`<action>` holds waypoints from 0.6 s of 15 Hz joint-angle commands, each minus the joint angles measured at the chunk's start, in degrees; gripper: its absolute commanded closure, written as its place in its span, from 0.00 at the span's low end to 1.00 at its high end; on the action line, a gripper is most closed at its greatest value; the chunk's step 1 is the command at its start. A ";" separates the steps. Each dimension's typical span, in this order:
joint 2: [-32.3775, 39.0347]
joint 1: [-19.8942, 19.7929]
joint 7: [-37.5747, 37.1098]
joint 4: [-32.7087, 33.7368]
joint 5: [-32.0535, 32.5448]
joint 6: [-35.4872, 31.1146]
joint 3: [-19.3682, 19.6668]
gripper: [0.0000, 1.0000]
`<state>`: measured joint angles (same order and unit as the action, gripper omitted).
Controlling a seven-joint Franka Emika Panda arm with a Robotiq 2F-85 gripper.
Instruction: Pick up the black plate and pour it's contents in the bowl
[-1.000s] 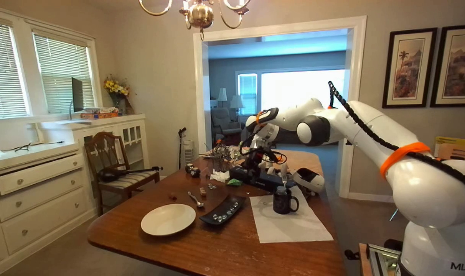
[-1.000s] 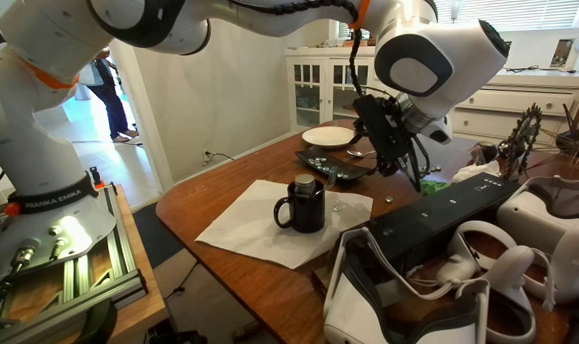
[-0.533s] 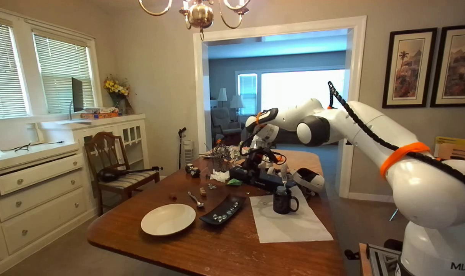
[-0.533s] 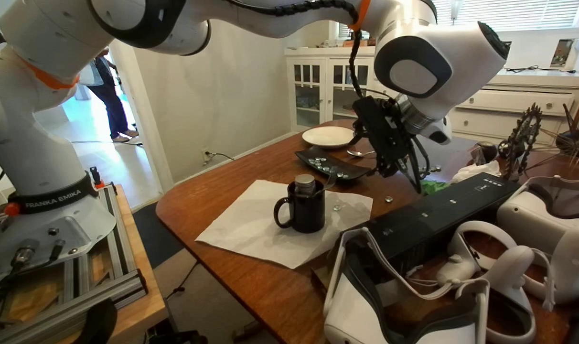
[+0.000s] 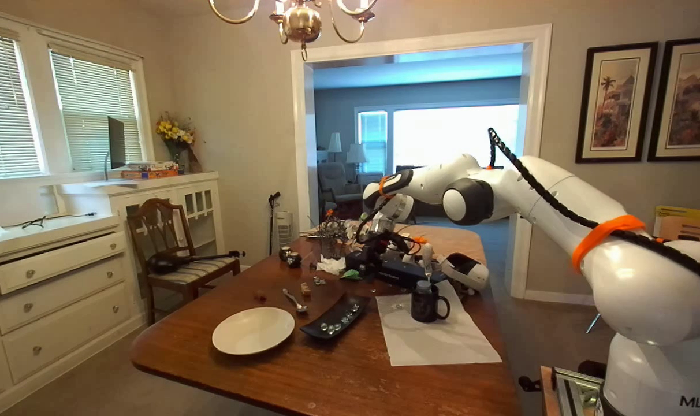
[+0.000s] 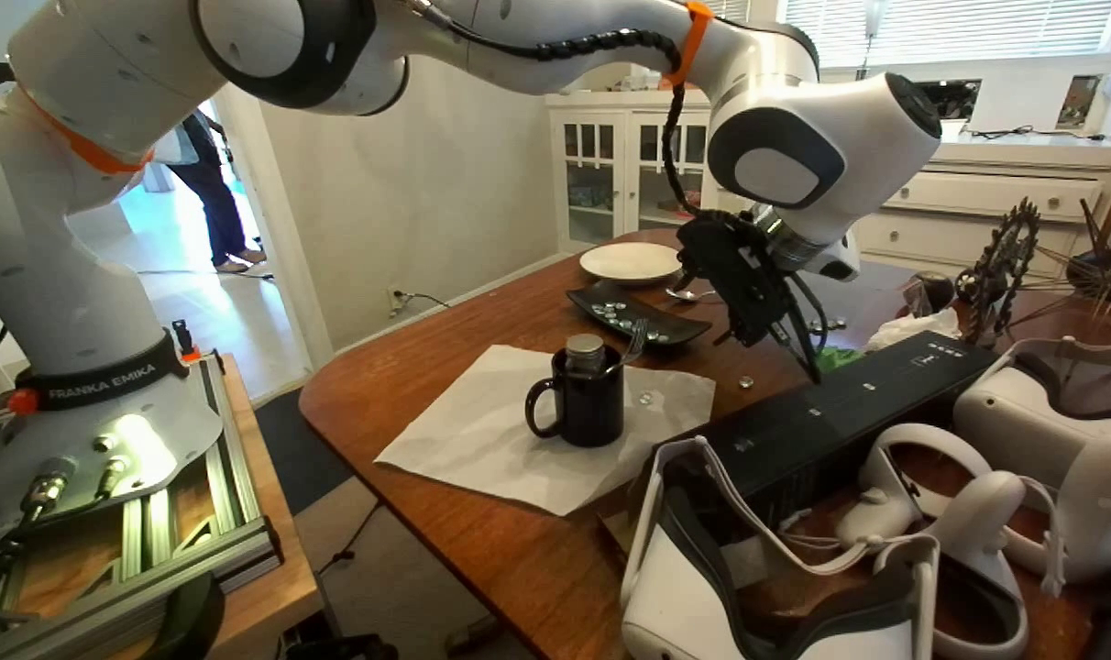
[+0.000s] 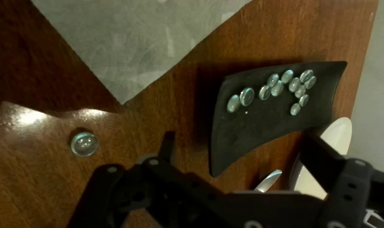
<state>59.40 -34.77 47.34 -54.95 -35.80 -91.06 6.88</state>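
The black plate (image 7: 258, 129) lies on the table, a curved oblong tray; it also shows in both exterior views (image 5: 327, 316) (image 6: 679, 328). Its contents, several clear glass beads (image 7: 277, 88), lie along one side of it. The bowl, a round white shallow dish (image 5: 253, 330), stands beside it; in the wrist view the bowl (image 7: 341, 134) is partly hidden by a finger. My gripper (image 7: 241, 139) is open and empty, with its fingers wide apart. It hangs above the table near the plate's end in an exterior view (image 6: 707, 302), not touching the plate as far as I can see.
A spoon (image 5: 295, 301) lies between bowl and plate. A black mug (image 6: 592, 403) holding a jar and fork stands on white paper (image 6: 482, 440). A long black box (image 6: 849, 403) and white headsets (image 6: 748, 587) lie alongside. A loose bead (image 7: 84, 144) lies near the gripper.
Over the last half second my arm and gripper have moved lower, and the gripper has tilted. The plate, beads and bowl have not moved.
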 commanded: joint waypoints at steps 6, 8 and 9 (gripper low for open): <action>1.32 -0.16 3.86 -2.08 -2.19 -1.96 -3.51 0.00; 1.85 -0.21 3.55 -1.94 -2.47 -2.34 -3.76 0.00; 2.06 -0.20 3.46 -1.88 -2.48 -2.28 -3.84 0.00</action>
<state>60.77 -34.70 49.99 -56.26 -37.20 -92.03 3.63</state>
